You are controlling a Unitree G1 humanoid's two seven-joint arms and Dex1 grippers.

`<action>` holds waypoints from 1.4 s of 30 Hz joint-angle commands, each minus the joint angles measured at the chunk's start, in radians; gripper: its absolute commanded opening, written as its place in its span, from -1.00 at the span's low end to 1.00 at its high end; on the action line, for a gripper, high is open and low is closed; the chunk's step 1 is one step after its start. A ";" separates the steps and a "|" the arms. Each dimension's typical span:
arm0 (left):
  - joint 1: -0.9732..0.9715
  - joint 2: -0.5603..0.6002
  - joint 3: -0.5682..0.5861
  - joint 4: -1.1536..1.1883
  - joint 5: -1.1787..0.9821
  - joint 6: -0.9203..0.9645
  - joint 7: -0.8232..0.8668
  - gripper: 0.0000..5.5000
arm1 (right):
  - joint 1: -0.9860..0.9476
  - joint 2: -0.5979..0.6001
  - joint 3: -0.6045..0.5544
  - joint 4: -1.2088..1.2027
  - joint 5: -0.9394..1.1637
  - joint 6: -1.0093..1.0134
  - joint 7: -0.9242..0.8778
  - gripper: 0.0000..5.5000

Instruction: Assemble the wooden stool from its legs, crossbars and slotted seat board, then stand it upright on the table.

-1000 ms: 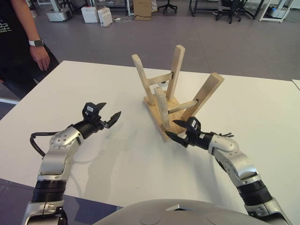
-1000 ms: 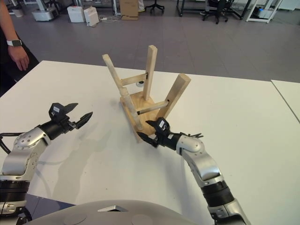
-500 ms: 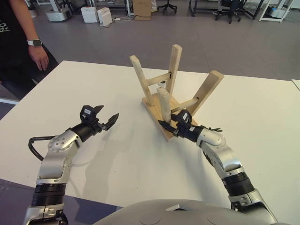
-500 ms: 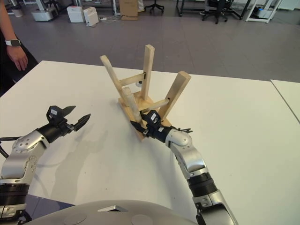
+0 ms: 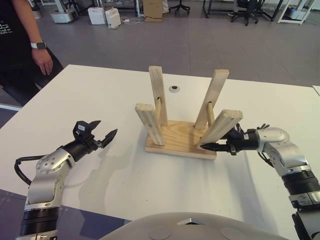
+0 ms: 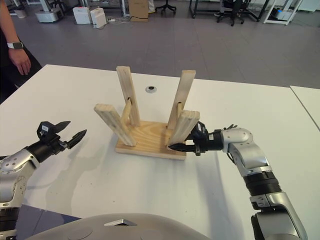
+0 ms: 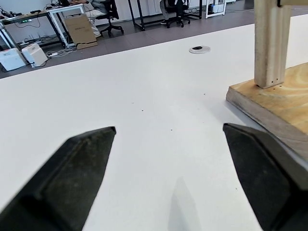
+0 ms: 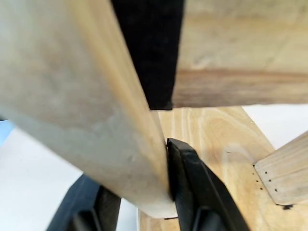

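— Where's the stool [image 5: 176,141]?
— Upside down on the table [image 5: 125,95]. Its seat [image 5: 172,146] lies flat on the top, and four legs point up, splayed outward.
— And the right gripper [image 5: 210,147]?
— Down low at the stool's near right corner, at the base of the near right leg [image 5: 221,128], where it meets the seat. The wrist view has that leg between the fingers [image 8: 192,179]: one pressed against the wood, the other close on the opposite side. It looks clamped on the leg.
— The left gripper [image 5: 107,126]?
— It hovers over bare table to the stool's left, apart from it and touching nothing. Its jaws are spread wide, tips aimed toward the seat's left edge. Its wrist view shows that edge with one leg rising from it.
— Anything else on the table?
— A small round disc [image 5: 174,89] lies beyond the stool, well apart from both grippers.
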 commanded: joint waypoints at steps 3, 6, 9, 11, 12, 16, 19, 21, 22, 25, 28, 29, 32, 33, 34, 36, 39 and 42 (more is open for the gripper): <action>-0.056 0.004 -0.054 0.043 0.012 -0.021 -0.051 0.50 | -0.001 -0.051 0.025 0.083 -0.090 -0.142 0.058 -0.04; -0.060 0.012 -0.055 0.078 0.019 -0.033 -0.066 0.50 | -0.045 -0.097 -0.022 0.209 -0.129 -0.230 0.055 0.03; -0.059 0.025 -0.092 0.134 0.080 -0.065 -0.063 0.50 | -0.055 -0.139 -0.067 0.283 -0.141 -0.246 0.047 0.03; -0.088 0.025 -0.104 0.207 0.078 -0.095 -0.107 0.43 | -0.013 -0.133 -0.094 0.284 -0.129 -0.206 0.009 -0.12; -0.104 0.022 -0.110 0.246 0.081 -0.120 -0.125 0.37 | 0.035 -0.123 -0.102 0.260 -0.122 -0.194 -0.013 -0.20; -0.175 0.009 -0.181 0.356 0.105 -0.172 -0.219 0.08 | 0.234 -0.060 -0.105 0.107 -0.105 -0.161 -0.112 -0.52; -0.238 0.004 -0.235 0.457 0.142 -0.228 -0.275 -0.08 | 0.317 -0.015 -0.107 0.033 -0.107 -0.145 -0.188 -0.69; -0.275 0.002 -0.275 0.514 0.164 -0.264 -0.320 -0.22 | 0.349 0.015 -0.104 0.003 -0.112 -0.139 -0.240 -0.84; -0.285 0.000 -0.293 0.533 0.172 -0.281 -0.344 -0.28 | 0.353 0.029 -0.104 -0.007 -0.113 -0.135 -0.264 -0.90; -0.297 -0.011 -0.336 0.560 0.184 -0.323 -0.402 -0.45 | 0.364 0.052 -0.099 -0.032 -0.117 -0.130 -0.310 -1.00; -0.294 -0.029 -0.358 0.563 0.186 -0.348 -0.419 -0.62 | 0.360 0.058 -0.100 -0.035 -0.115 -0.126 -0.329 -1.00; -0.296 -0.037 -0.363 0.566 0.189 -0.355 -0.416 -0.68 | 0.358 0.059 -0.101 -0.033 -0.114 -0.125 -0.330 -1.00; -0.295 -0.060 -0.378 0.565 0.192 -0.367 -0.412 -0.88 | 0.357 0.059 -0.102 -0.032 -0.113 -0.126 -0.331 -1.00; -0.289 -0.070 -0.385 0.549 0.190 -0.367 -0.409 -0.94 | 0.351 0.058 -0.102 -0.034 -0.109 -0.126 -0.327 -1.00; -0.284 -0.078 -0.389 0.536 0.188 -0.366 -0.406 -0.98 | 0.346 0.058 -0.103 -0.035 -0.106 -0.125 -0.325 -1.00; -0.268 -0.083 -0.396 0.496 0.180 -0.358 -0.408 -0.98 | 0.335 0.057 -0.104 -0.048 -0.088 -0.118 -0.307 -1.00; -0.191 -0.044 -0.391 0.283 0.117 -0.273 -0.430 -0.98 | 0.294 0.039 -0.130 -0.106 -0.010 -0.061 -0.256 -1.00; -0.129 0.002 -0.356 0.062 0.033 -0.143 -0.426 -0.98 | 0.269 0.015 -0.163 -0.186 0.069 0.022 -0.221 -1.00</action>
